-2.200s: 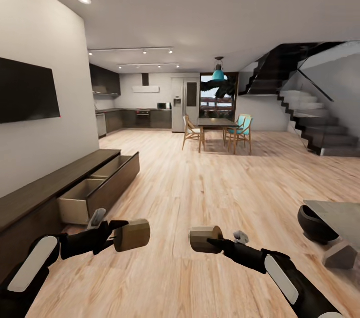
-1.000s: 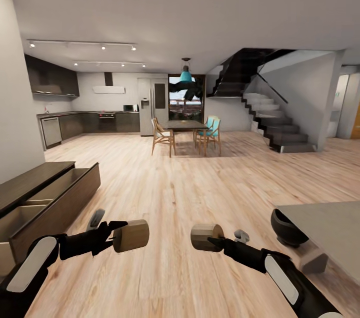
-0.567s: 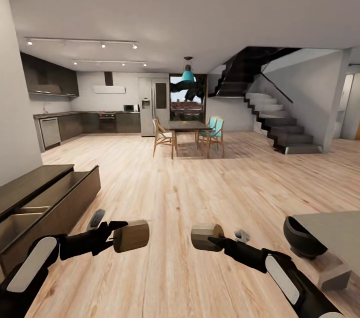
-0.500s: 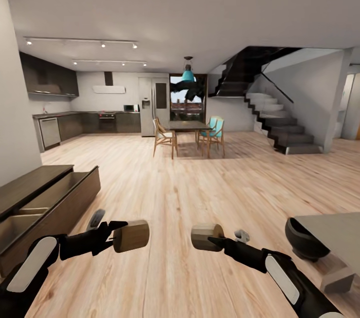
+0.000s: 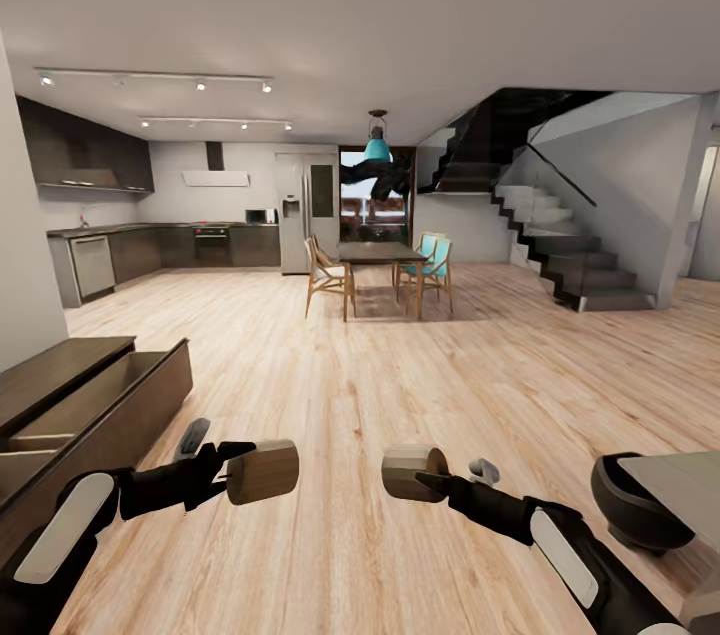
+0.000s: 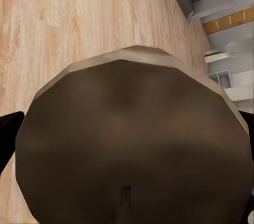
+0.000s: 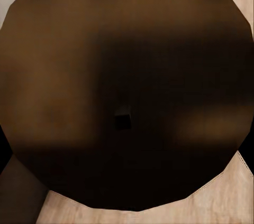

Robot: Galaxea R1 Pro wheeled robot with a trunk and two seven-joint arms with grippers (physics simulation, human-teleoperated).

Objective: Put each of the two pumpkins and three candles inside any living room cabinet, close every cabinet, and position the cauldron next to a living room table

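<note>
**Desk:** What have you got in each hand?

**Operator:** One stubby tan-beige cylinder candle [image 5: 262,471] clamped in my left hand [image 5: 228,471], a second tan candle [image 5: 411,473] clamped in my right hand [image 5: 428,480]. Both lie sideways, held out in front of me at about the same height and well apart. In the left wrist view the candle's flat end [image 6: 132,145] sits right up against the lens, which tells me the grip is deep. The right wrist view gives the same, darker [image 7: 124,89].

**Desk:** And where do they go?

**Operator:** The long, low, dark brown wooden cabinet [image 5: 60,377] runs along the wall at my left, with a drawer [image 5: 95,405] standing open, its front pulled out over the pale plank floor [image 5: 400,385]. I judge it was left open to take the candles; my left hand is the nearer one.

**Desk:** The pot?

**Operator:** The black, rounded, wide-mouthed cauldron [image 5: 632,515] sits on the floor at my right, just beside the edge of a grey worktop [image 5: 690,485] and partly tucked under it. I cannot tell whether they touch. It looks near enough to count.

**Desk:** What remains?

**Operator:** Turning to the cabinet, dropping both candles in, then shutting it. I see no pumpkins here.
</note>
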